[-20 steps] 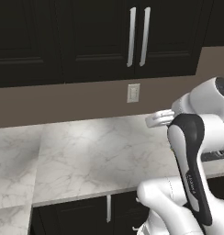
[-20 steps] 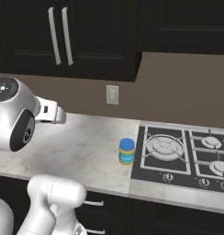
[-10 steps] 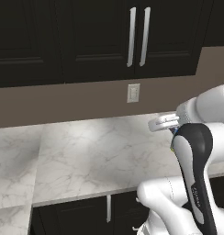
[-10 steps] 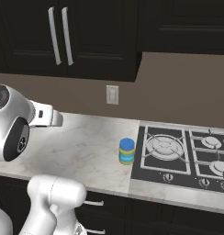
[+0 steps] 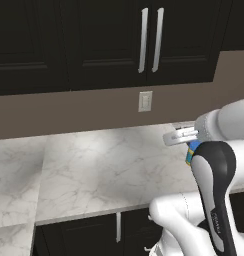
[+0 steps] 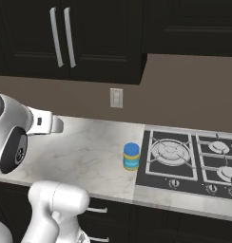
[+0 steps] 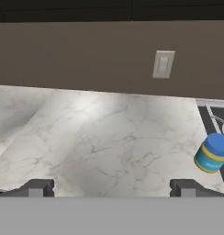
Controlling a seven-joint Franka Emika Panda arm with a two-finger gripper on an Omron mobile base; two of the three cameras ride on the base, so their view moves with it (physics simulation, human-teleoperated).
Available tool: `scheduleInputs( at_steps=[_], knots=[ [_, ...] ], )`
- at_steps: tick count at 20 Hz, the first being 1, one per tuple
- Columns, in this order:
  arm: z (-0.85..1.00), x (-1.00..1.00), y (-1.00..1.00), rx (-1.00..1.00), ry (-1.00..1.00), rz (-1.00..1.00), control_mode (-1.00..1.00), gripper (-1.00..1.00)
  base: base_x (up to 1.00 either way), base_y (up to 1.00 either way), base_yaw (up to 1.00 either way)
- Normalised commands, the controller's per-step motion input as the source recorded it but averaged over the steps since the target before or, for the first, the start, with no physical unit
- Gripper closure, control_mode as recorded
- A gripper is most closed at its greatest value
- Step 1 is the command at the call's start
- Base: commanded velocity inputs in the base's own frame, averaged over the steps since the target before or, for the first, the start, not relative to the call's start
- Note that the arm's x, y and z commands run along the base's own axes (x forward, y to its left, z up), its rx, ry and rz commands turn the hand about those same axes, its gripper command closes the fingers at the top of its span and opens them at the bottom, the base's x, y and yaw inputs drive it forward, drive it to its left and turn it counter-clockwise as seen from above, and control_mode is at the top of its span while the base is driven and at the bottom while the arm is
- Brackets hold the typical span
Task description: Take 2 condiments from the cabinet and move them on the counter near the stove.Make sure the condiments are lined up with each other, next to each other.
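Squat jar with blue lid and yellow-and-teal banded body (image 6: 131, 156): 1, upright on the white-grey marbled stone counter (image 6: 87, 152), just left of the flat black gas stove with round silver burners (image 6: 189, 161), about midway between the counter's front and back edges; in the hand view it sits at the right (image 7: 213, 153), and in the left base view it peeks out behind the arm (image 5: 191, 150). Black wall cabinet (image 6: 89, 38): doors closed, 2 long silver bar handles (image 5: 150, 40) side by side. White wall switch plate (image 6: 116, 98): 1, on the brown backsplash below the cabinet. White arm's two-finger gripper (image 7: 111, 187): fingers spread wide, nothing between them, above the counter, well left of the jar.
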Motion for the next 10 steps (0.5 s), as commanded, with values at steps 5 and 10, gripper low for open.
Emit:
scheduleInputs(
  at_steps=[5, 10],
  knots=[
    [0.0, 0.0, 0.0, 0.0, 0.0, 0.0, 1.0, -1.0, -0.18, -0.16, -0.05],
    [0.0, 0.0, 0.0, 0.0, 0.0, 0.0, 1.0, -1.0, -0.86, -0.48, -0.09]
  ],
)
